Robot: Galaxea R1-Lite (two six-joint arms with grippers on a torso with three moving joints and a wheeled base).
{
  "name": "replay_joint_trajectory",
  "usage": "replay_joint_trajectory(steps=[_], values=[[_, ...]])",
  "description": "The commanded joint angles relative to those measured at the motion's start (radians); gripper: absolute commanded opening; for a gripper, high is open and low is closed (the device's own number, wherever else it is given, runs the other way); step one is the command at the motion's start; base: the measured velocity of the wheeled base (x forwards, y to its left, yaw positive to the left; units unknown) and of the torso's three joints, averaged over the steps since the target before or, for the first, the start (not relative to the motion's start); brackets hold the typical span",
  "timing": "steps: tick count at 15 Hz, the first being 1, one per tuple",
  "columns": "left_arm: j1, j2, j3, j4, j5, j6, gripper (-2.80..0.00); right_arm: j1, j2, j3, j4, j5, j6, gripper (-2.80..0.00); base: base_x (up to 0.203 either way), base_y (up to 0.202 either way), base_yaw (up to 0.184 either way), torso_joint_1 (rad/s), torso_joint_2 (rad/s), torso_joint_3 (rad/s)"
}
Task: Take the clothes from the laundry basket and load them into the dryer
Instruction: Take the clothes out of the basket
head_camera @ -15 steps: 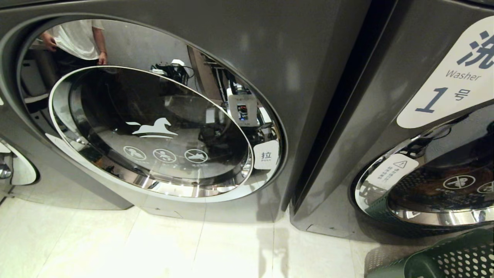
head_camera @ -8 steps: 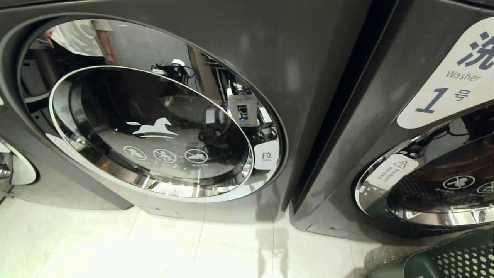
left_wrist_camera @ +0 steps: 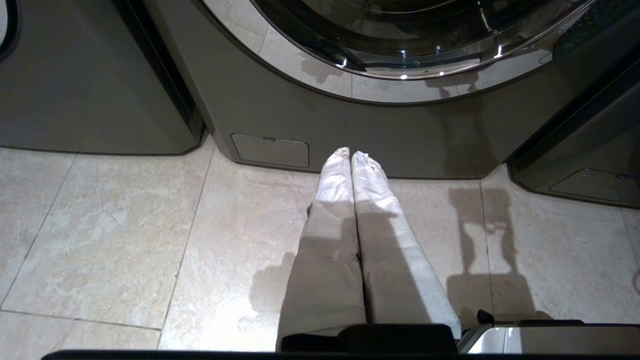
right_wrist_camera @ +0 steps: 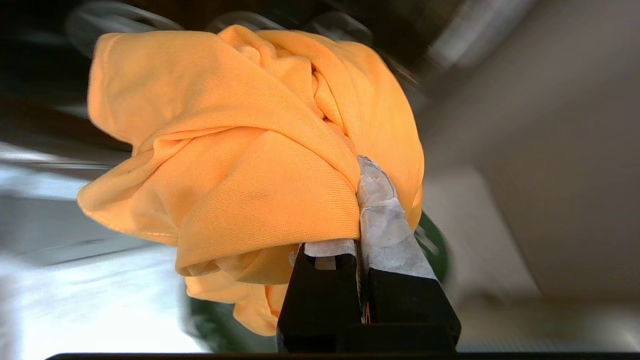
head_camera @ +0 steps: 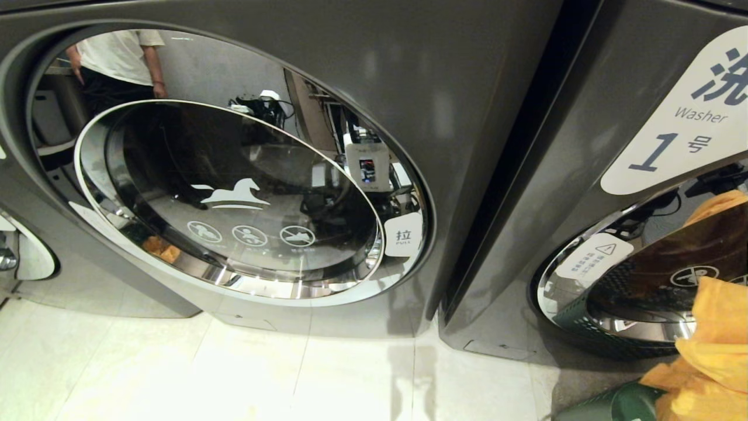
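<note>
An orange garment (head_camera: 710,351) hangs at the lower right of the head view, bunched above the green laundry basket (head_camera: 608,404). My right gripper (right_wrist_camera: 359,175) is shut on the orange garment (right_wrist_camera: 250,150); cloth covers one taped finger and the other finger (right_wrist_camera: 382,225) shows. That gripper itself is out of the head view. The dryer's round glass door (head_camera: 234,199) faces me, closed. Low over the floor tiles, my left gripper (left_wrist_camera: 351,154) is parked and shut on nothing, pointing at the machine's base.
A second machine labelled "Washer 1" (head_camera: 672,134) stands to the right, door (head_camera: 631,304) closed. A white pull tag (head_camera: 403,235) sits at the dryer door's right edge. A person is reflected in the door (head_camera: 117,58). Pale floor tiles (head_camera: 234,374) lie in front.
The orange garment has risen into the head view at the lower right and now covers most of the basket's rim. The dryer door and the left arm have not moved.
</note>
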Motion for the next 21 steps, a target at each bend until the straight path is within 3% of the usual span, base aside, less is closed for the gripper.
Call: replay_joint_trajectory(steps=[1, 4, 6, 10, 15, 18, 21], values=[[0.0, -0.002, 0.0, 0.0, -0.001, 0.0, -2.8, 0.2, -0.083, -0.068, 0.065, -0.001, -0.001, -2.8, 0.0, 0.0, 0.0, 0.0, 0.0, 0.0], [0.0, -0.002, 0.0, 0.0, 0.0, 0.0, -2.8, 0.446, -0.173, -0.104, 0.151, 0.002, 0.01, -2.8, 0.0, 0.0, 0.0, 0.0, 0.0, 0.0], [0.0, -0.002, 0.0, 0.0, 0.0, 0.0, -2.8, 0.494, -0.247, -0.026, 0.163, 0.011, 0.029, -2.8, 0.0, 0.0, 0.0, 0.0, 0.0, 0.0], [0.0, -0.002, 0.0, 0.0, 0.0, 0.0, -2.8, 0.492, -0.256, 0.209, 0.069, 0.034, 0.077, -2.8, 0.0, 0.0, 0.0, 0.0, 0.0, 0.0], [0.0, -0.002, 0.0, 0.0, 0.0, 0.0, -2.8, 0.412, -0.379, 0.204, 0.262, 0.142, 0.061, -2.8, 0.0, 0.0, 0.0, 0.0, 0.0, 0.0], [0.0, -0.002, 0.0, 0.0, 0.0, 0.0, -2.8, 0.396, -0.528, 0.203, 0.278, 0.178, 0.009, -2.8, 0.0, 0.0, 0.0, 0.0, 0.0, 0.0], [0.0, -0.002, 0.0, 0.0, 0.0, 0.0, -2.8, 0.393, -0.533, 0.206, 0.274, 0.173, 0.006, -2.8, 0.0, 0.0, 0.0, 0.0, 0.0, 0.0]])
